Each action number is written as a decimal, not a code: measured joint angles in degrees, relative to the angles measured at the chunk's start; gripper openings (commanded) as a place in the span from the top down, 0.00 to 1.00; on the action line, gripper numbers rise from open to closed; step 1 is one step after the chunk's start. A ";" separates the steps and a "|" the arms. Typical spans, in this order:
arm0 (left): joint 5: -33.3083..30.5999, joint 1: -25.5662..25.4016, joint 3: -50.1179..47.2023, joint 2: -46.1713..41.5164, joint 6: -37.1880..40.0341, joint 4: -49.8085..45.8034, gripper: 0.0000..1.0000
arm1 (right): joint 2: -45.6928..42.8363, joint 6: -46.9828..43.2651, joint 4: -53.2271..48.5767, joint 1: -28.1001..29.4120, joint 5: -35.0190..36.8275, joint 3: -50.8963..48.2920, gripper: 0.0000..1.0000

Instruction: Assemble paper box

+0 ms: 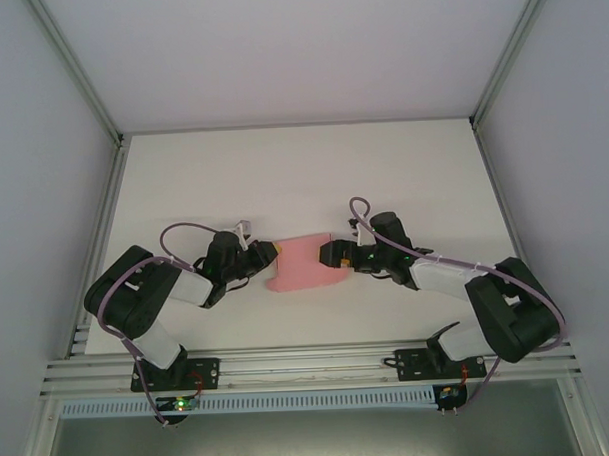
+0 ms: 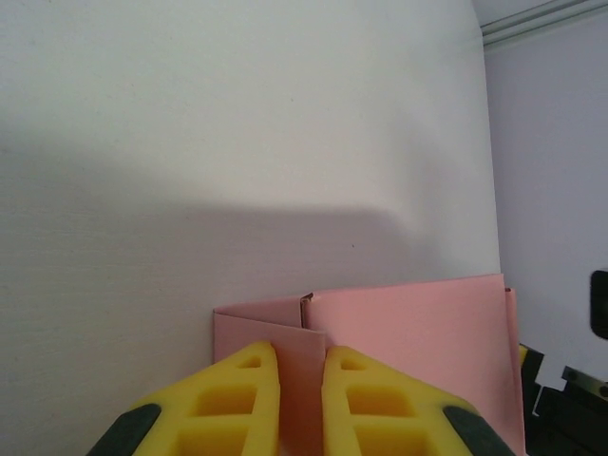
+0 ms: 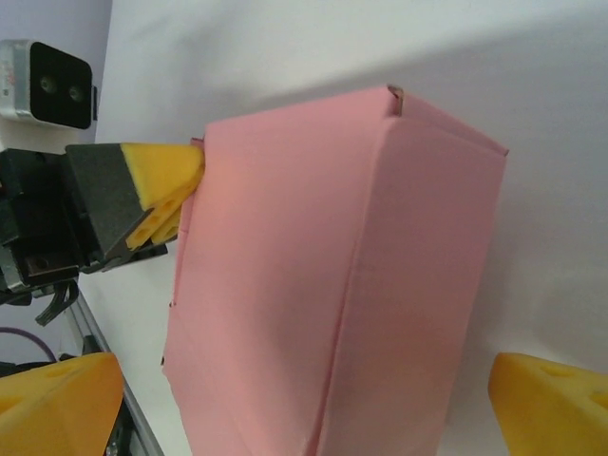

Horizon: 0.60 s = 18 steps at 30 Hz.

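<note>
Flap (image 2: 302, 356) of box (image 1: 306, 266) being clamped by left tool (image 2: 301, 404); right tool (image 3: 304, 394) being held apart astride body. Squeeze best applied squarely, gently, sparing creases.

Bright, even lighting, soft shadows, sharp focus

I work in a robotics lab cell. A white table (image 1: 302, 168) sits boxed in by plain pale walls (image 1: 33, 197) on its left, far and right sides; slotted aluminium rails (image 1: 309, 363) run along its near edge, where my arm bases (image 1: 175, 378) are bolted.
</note>
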 measured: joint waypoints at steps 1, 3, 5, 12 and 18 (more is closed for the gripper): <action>0.00 0.04 -0.11 0.00 0.00 0.20 1.00 | 1.14 0.42 0.39 0.00 -0.55 0.00 0.02; 0.00 0.04 -0.15 0.00 0.00 0.31 1.00 | 3.10 1.18 1.40 0.00 -1.62 0.00 0.02; 0.00 0.04 -0.15 0.00 0.00 0.33 1.00 | 4.39 2.75 3.41 -0.42 -3.19 0.00 0.02; 0.02 0.22 -0.46 0.04 0.00 0.96 1.00 | 8.79 6.78 11.19 -0.59 -7.19 0.00 0.13; 0.00 0.37 -0.46 0.59 0.00 2.03 1.00 | 9.22 7.96 13.00 -0.33 -8.87 0.00 0.34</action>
